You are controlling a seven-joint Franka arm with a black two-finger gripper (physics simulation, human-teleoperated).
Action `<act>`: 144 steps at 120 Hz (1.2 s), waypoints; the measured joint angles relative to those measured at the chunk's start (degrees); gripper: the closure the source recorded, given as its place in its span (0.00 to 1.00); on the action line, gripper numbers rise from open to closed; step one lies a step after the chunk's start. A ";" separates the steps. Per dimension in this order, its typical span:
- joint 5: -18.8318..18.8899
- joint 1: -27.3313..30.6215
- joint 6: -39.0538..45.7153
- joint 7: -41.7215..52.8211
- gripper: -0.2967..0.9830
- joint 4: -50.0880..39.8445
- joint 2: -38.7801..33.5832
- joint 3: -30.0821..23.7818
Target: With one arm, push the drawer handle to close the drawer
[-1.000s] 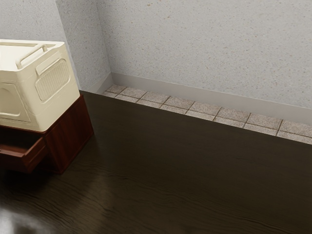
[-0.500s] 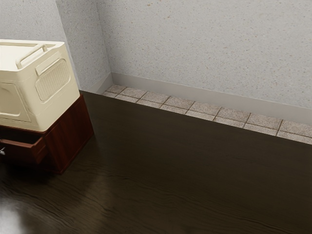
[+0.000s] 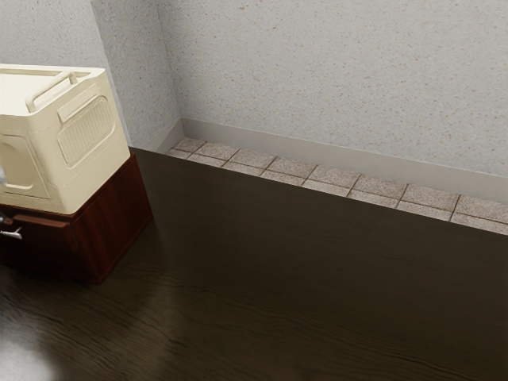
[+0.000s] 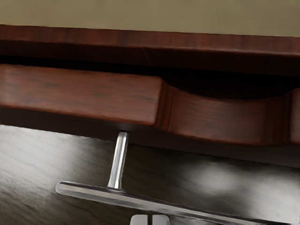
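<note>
At the exterior view's left edge, a small part of my gripper (image 3: 4, 219) shows just above the silver handle (image 3: 11, 233). The reddish-brown drawer (image 3: 46, 225) still stands slightly out of its cabinet (image 3: 115, 218). In the wrist view the tips of my gripper (image 4: 150, 220) lie side by side, shut, with nothing seen between them. They are by the long bar of the handle (image 4: 140, 200), on its side away from the drawer front (image 4: 84, 93). A dark gap separates the drawer front from the cabinet's top edge (image 4: 187, 44).
A cream plastic box (image 3: 83, 131) with a raised handle stands on top of the cabinet. The dark wooden table (image 3: 302, 278) extends toward the exterior view's right. Behind it are a tiled floor (image 3: 309, 173) and a speckled wall (image 3: 333, 71).
The drawer has slid inward, a long way toward the cabinet. Its handle and a bit of my gripper have come into the exterior view at its left edge.
</note>
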 joint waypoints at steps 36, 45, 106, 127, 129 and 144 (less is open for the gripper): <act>0.83 0.38 0.22 4.91 0.85 3.30 2.98 0.07; 0.83 0.32 0.09 4.99 0.83 3.30 2.46 0.00; -7.99 -41.73 -13.09 -12.28 0.69 2.94 -16.70 -4.83; -2.40 -60.60 -29.15 -18.56 0.44 32.72 -2.53 10.23; -1.80 -64.44 -30.67 -19.08 0.42 33.62 -1.76 14.65; 1.05 -74.27 -39.19 -22.59 0.34 34.53 -0.38 25.06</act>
